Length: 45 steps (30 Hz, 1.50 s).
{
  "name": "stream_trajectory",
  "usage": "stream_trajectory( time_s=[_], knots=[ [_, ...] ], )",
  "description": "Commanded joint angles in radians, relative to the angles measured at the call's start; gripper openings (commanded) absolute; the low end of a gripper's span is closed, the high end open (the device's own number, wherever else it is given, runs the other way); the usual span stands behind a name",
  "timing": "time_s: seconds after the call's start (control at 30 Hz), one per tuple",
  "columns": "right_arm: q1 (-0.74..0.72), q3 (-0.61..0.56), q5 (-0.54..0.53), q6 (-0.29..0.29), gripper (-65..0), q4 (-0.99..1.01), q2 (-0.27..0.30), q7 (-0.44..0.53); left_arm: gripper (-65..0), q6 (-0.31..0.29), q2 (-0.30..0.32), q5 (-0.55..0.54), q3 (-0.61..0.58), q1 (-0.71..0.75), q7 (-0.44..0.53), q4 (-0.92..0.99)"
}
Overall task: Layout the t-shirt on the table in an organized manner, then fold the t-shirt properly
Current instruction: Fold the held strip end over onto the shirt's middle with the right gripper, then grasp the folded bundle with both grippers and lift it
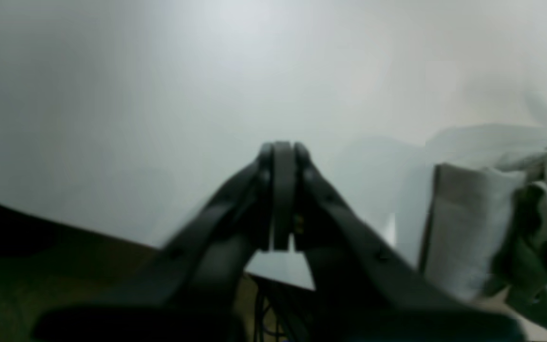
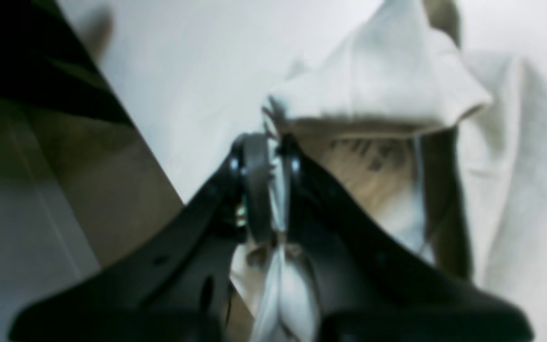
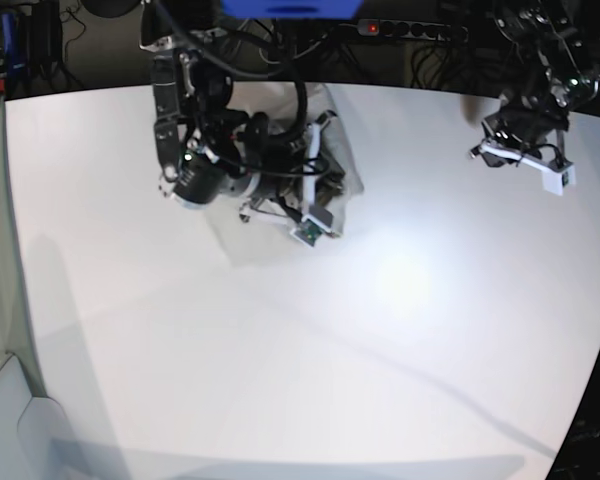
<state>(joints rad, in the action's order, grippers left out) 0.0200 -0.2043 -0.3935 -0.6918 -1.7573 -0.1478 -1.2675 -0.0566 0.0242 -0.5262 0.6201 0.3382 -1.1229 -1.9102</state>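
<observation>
While right claw (image 2: 268, 156) pinches t-shirt (image 2: 387, 80), label print blurred, unreadable; left claw (image 1: 283, 156) closed, empty.

Black power strip (image 3: 412, 29) with a red switch and tangled cables (image 3: 435, 62) beyond the far edge.

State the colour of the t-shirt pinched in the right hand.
The t-shirt is a plain light grey-beige, shown best in the right wrist view.

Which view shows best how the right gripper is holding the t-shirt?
The right wrist view: the right gripper is shut on a fold of the t-shirt, close up. The left wrist view shows only bunched cloth at its right edge; in the base view the arm hides most of it.
</observation>
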Motion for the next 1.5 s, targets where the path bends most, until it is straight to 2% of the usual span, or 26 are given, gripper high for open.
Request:
stream_trajectory(
  time_s=[0.0,0.37,0.4,0.63,0.7,0.77,1.07,1.23,1.3,1.47],
  knots=[
    [-0.009,-0.013,-0.022,-0.006,-65.0,-0.016,-0.009,0.035,-64.7,-0.005,0.006,-0.015,0.002,0.008,0.005,-0.019],
    [-0.018,-0.037,-0.02,-0.006,-65.0,-0.013,0.004,0.048,-64.7,-0.005,0.006,-0.015,0.002,0.037,0.011,-0.019],
    [-0.018,-0.037,-0.02,-0.006,-63.5,-0.013,0.006,0.048,-64.7,-0.005,0.006,-0.015,0.002,0.037,0.011,-0.019],
    [-0.013,-0.037,-0.026,-0.006,-33.9,-0.019,0.027,0.044,-64.7,-0.005,0.006,-0.015,0.002,0.037,0.011,-0.019],
    [-0.012,-0.037,-0.028,-0.006,-28.2,-0.02,0.032,0.042,-64.7,-0.005,0.006,-0.013,0.002,0.037,0.013,-0.019],
    [-0.013,-0.037,-0.035,-0.006,-25.9,-0.02,0.035,0.045,-64.7,-0.005,0.006,-0.013,0.002,0.035,0.013,-0.019],
    [-0.009,-0.036,-0.054,-0.006,-25.9,-0.258,0.058,0.048,-64.7,-0.005,0.007,-0.008,0.002,0.037,0.014,-0.019],
    [-0.036,-0.027,-0.052,-0.006,-27.2,-0.214,0.064,0.062,-64.7,-0.005,0.007,-0.01,0.002,0.039,0.014,-0.019],
    [-0.038,-0.027,-0.052,-0.006,-31.9,-0.178,0.073,0.093,-64.7,-0.005,0.007,-0.01,0.002,0.039,0.014,-0.019],
    [-0.038,-0.036,-0.052,-0.006,-51.1,-0.095,0.092,0.153,-64.7,-0.005,0.007,-0.012,0.004,0.04,0.014,-0.019]
  ],
)
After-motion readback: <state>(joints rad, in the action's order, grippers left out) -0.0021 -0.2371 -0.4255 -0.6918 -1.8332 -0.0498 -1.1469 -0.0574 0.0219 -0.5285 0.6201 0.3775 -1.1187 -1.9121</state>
